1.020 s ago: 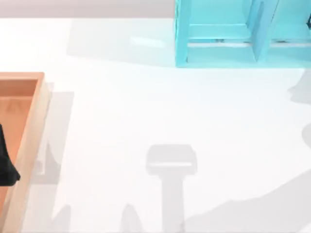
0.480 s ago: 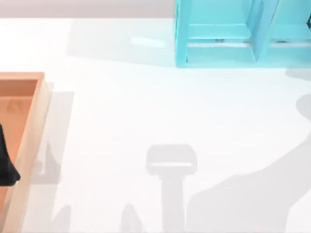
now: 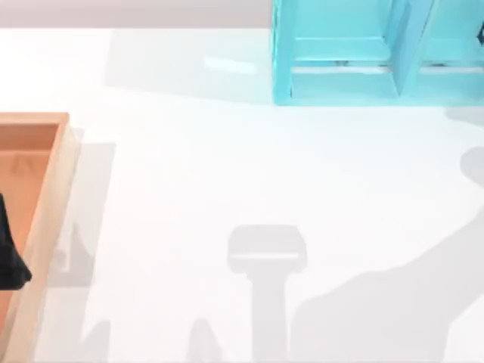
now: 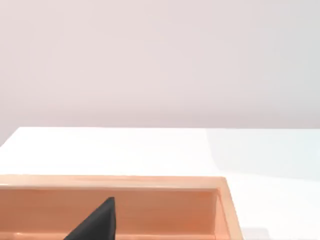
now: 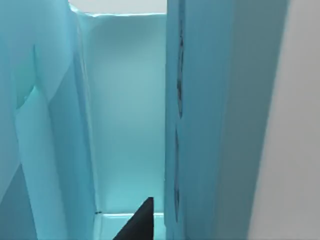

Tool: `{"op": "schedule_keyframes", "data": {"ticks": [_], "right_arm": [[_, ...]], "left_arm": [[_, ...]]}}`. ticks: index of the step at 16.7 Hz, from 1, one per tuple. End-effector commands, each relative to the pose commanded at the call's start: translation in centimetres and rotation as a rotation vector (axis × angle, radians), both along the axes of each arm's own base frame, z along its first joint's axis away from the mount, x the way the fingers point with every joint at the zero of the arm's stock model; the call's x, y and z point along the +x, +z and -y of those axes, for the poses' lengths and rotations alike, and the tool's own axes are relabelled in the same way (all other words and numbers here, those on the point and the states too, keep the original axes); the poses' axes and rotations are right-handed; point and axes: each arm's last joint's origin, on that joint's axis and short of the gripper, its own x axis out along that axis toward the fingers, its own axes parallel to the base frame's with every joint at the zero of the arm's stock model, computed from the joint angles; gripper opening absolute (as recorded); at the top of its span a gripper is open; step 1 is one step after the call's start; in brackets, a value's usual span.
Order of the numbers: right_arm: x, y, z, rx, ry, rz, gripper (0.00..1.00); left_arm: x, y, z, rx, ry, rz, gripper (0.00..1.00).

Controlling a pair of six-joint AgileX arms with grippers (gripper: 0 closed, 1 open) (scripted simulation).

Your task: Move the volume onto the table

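At the back right of the white table (image 3: 227, 166) stands a light-blue shelf unit (image 3: 340, 76). My right gripper (image 3: 481, 34) is at the shelf's right end. In the right wrist view its dark tip (image 5: 139, 222) is inside a compartment of the shelf (image 5: 120, 100). Close beside it stands an upright teal-blue slab (image 5: 220, 115); I cannot tell whether this is the volume or a shelf divider. My left gripper (image 3: 11, 257) hangs parked over the wooden tray (image 3: 53, 204) at the left edge.
The orange-brown tray (image 4: 125, 182) with its raised rim takes up the left edge, with my left gripper (image 4: 97, 225) above its floor. Beyond it lies white table (image 4: 125, 150). Arm shadows fall on the table's front and right.
The right arm's shadow on the table's right side looks the same as a moment ago. Left arm, tray and shelf have not moved.
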Motion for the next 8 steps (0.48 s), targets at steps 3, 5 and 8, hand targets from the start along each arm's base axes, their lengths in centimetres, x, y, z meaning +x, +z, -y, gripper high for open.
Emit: {"op": "schedule_keyframes", "data": {"ticks": [3,5,8], "right_arm": [[0.0,0.0,0.0,0.0,0.0,0.0,0.4],[0.0,0.0,0.0,0.0,0.0,0.0,0.25],[0.0,0.0,0.0,0.0,0.0,0.0,0.02]], "left_arm": [[0.0,0.0,0.0,0.0,0.0,0.0,1.0],[0.0,0.0,0.0,0.0,0.0,0.0,1.0],[0.0,0.0,0.0,0.0,0.0,0.0,1.0]]}}
